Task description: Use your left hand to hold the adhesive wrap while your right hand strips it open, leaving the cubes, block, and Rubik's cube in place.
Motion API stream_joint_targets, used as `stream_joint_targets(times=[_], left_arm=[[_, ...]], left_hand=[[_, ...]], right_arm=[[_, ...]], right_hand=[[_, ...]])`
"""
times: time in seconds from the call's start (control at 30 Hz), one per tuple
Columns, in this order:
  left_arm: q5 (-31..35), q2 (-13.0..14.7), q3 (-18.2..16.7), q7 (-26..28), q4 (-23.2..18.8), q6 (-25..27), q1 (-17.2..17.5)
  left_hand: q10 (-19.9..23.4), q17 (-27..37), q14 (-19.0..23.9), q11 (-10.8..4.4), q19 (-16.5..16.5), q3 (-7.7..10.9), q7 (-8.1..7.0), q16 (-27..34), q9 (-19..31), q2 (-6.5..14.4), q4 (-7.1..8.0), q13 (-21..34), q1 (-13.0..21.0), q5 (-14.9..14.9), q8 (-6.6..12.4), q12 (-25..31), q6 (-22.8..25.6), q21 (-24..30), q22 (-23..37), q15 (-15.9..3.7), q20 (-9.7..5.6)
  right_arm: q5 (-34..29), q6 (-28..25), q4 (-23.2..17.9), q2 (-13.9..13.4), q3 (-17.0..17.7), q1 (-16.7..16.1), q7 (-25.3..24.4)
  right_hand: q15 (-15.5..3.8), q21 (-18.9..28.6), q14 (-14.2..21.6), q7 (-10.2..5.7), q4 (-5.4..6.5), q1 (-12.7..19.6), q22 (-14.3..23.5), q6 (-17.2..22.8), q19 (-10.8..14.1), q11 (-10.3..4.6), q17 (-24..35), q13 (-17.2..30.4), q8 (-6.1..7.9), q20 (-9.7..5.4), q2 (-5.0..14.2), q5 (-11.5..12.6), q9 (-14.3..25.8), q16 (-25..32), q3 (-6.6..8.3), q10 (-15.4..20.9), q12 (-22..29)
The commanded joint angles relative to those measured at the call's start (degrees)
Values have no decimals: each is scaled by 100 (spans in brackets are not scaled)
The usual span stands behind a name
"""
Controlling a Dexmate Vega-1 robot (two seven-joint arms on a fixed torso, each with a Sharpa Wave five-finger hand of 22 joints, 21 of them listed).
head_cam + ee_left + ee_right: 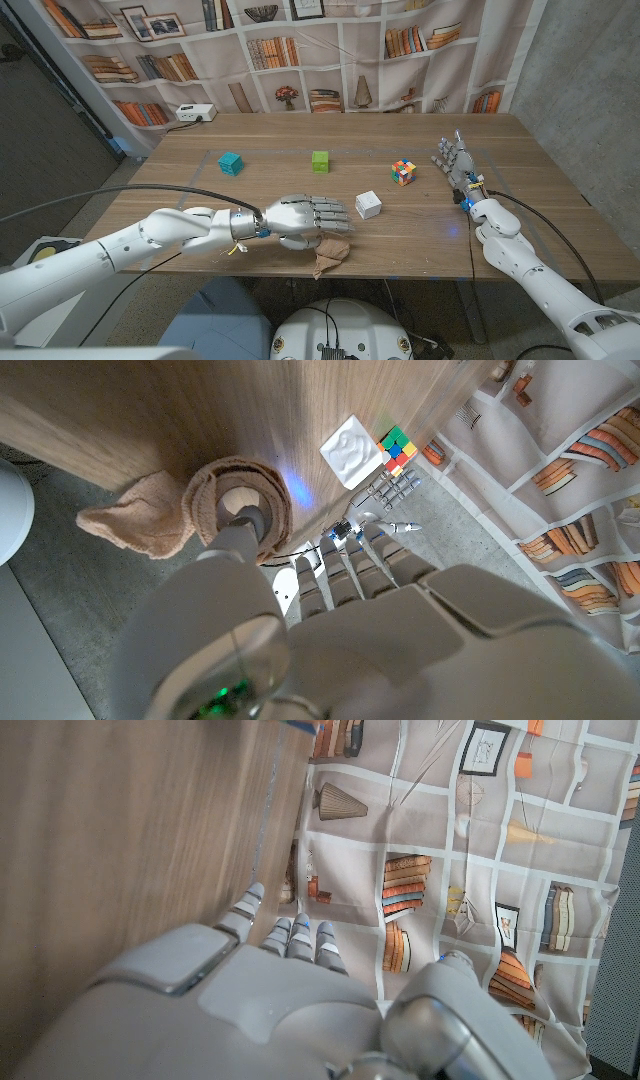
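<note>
The left hand (305, 217) grips the tan roll of adhesive wrap (238, 506) at the table's (200, 180) near edge, loose tail hanging. The right hand (452, 158), open and empty near the right edge, should pinch that tail while the left holds firm.

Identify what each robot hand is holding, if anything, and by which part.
The left hand holds the adhesive wrap, thumb in the roll's core. The right hand holds nothing.
</note>
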Motion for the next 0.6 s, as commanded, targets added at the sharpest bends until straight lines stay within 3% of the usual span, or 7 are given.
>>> stream_joint_targets(times=[0.03, 0.2, 0.3, 0.43, 0.6], left_arm=[[97, -73, 78, 80, -2, 62, -18], [106, -62, 82, 97, -37, 115, 7], [134, -55, 87, 100, -62, 167, 35], [171, -51, 106, 110, -79, 196, 47], [164, -16, 90, 82, -127, 231, 66]], left_hand=[[88, 5, 95, 13, 82, -1, -41, 31, 15, 6, 36, 16, 45, -67, 8, 34, 79, 73, 28, 14, 4], [202, 16, 215, 15, 169, -54, -49, 72, 19, 27, 60, 23, 76, -137, 20, 76, 163, 102, 34, 7, 37], [331, 46, 505, -2, 325, -98, -61, 176, 22, 66, 78, 41, 127, -174, 45, 123, 294, 156, 49, -15, 64], [479, 119, 1040, -57, 657, -170, -91, 390, 22, 103, 118, 71, 150, -191, 37, 172, 375, 293, 97, -142, 268], [630, 172, 1324, -109, 758, -208, -101, 523, 20, 80, 91, 96, 205, -196, 49, 226, 451, 348, 130, -253, 302]], right_arm=[[12, 68, -7, -19, 25, -44, 35], [22, 78, -36, -30, 41, -69, 28], [40, 51, -68, -37, 50, -89, 13], [43, 62, -56, -32, 50, -96, 25], [39, 76, -31, -31, 46, -102, 44]], right_hand=[[-32, 11, -18, -33, -14, 29, 7, 40, -4, -24, 17, 13, 1, 49, 67, -15, 15, 31, 26, 26, 17], [-28, 11, -15, -29, -18, 27, 6, 41, -3, -25, 17, 13, 0, 51, 57, -17, 14, 32, 20, 23, 16], [-33, 10, -21, -29, -20, 26, 6, 41, -4, -28, 16, 13, 0, 52, 51, -18, 14, 29, 17, 24, 16], [-30, 10, -18, -33, -23, 26, 6, 42, -4, -27, 16, 13, 0, 53, 48, -18, 14, 30, 15, 21, 15], [-31, 10, -17, -31, -26, 26, 6, 42, -3, -30, 15, 13, -1, 53, 45, -18, 14, 30, 13, 21, 15]])
